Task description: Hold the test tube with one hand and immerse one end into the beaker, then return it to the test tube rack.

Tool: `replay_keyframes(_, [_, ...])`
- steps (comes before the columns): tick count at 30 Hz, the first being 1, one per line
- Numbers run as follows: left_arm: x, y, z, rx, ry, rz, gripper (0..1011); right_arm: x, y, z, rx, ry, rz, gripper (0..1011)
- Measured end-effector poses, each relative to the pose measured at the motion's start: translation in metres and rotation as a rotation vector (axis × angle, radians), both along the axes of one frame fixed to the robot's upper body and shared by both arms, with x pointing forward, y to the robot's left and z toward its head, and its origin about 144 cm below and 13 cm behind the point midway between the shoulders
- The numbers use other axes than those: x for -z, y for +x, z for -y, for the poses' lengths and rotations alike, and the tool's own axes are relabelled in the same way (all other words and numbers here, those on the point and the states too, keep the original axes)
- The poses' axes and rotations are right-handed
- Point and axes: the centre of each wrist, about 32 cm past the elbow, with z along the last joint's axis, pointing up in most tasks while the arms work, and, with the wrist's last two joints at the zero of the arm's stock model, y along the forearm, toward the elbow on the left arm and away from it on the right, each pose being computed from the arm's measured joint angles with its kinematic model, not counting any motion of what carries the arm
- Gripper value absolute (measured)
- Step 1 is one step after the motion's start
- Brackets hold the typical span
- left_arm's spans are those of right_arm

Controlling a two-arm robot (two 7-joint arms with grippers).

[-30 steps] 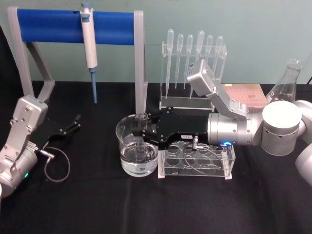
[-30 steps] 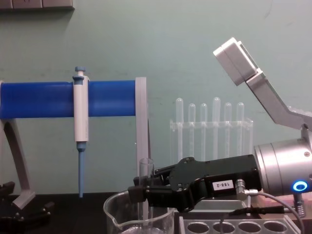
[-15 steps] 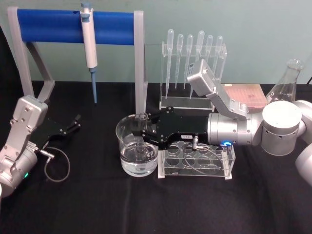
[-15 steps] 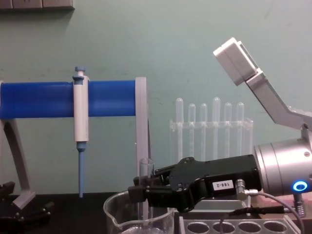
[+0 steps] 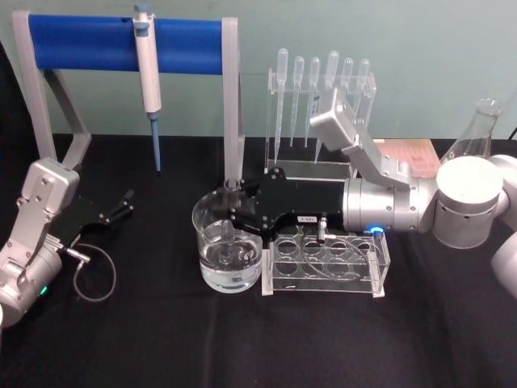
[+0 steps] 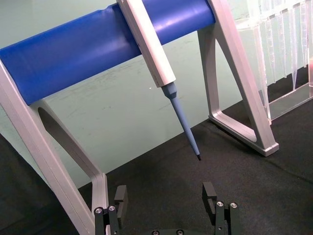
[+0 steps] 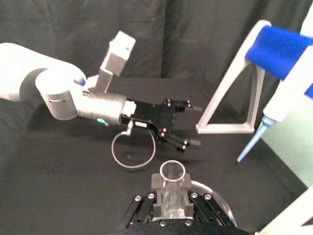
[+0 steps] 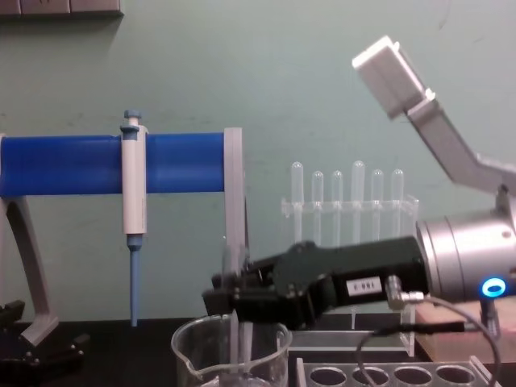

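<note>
**A:** Where is the test tube (image 7: pixel 172 182)?

**B:** It is upright in the right claw (image 5: pixel 233 214), which is clamped on it from both sides a little below the open rim. The arm reaches in from the right, lying level above the test tube rack (image 5: pixel 376 275).

**A:** And the beaker (image 5: pixel 206 267)?

**B:** It stands on the black surface (image 5: pixel 242 347), touching or just beside the left end of the rack, with clear liquid in its lower part. The tube stands over it. From the chest camera the tube's lower part drops below the beaker's flared rim, so that end is inside the glass. I cannot tell whether it reaches the liquid.

**A:** Does the tube touch the beaker wall?

**B:** I cannot tell. It sits toward the back of the opening.

**A:** What about the other arm?

**B:** The left claw (image 6: pixel 165 200) rests low at the left side of the surface, its fingers spread wide with nothing between them, well apart from the beaker. It points toward the blue-barred stand (image 5: pixel 81 44), where a white-and-blue pipette (image 5: pixel 147 73) hangs tip down.

**A:** Is anything in the rack?

**B:** The holes I can see are vacant.
</note>
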Motion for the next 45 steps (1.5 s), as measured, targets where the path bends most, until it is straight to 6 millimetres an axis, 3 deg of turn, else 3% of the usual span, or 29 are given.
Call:
replay_keyframes(20, [0.0, 0.0, 0.0, 0.0, 0.0, 0.0, 1000, -0.09, -0.022, 0.007, -0.01, -0.025, 0.142, 239])
replay_keyframes(33, [0.0, 0.0, 0.0, 0.0, 0.0, 0.0, 1000, -0.107, -0.041, 0.03, 0.015, 0.032, 0.14, 239])
replay_keyframes(45, [0.0, 0.0, 0.0, 0.0, 0.0, 0.0, 1000, -0.114, -0.077, 0.069, 0.085, -0.001, 0.14, 239])
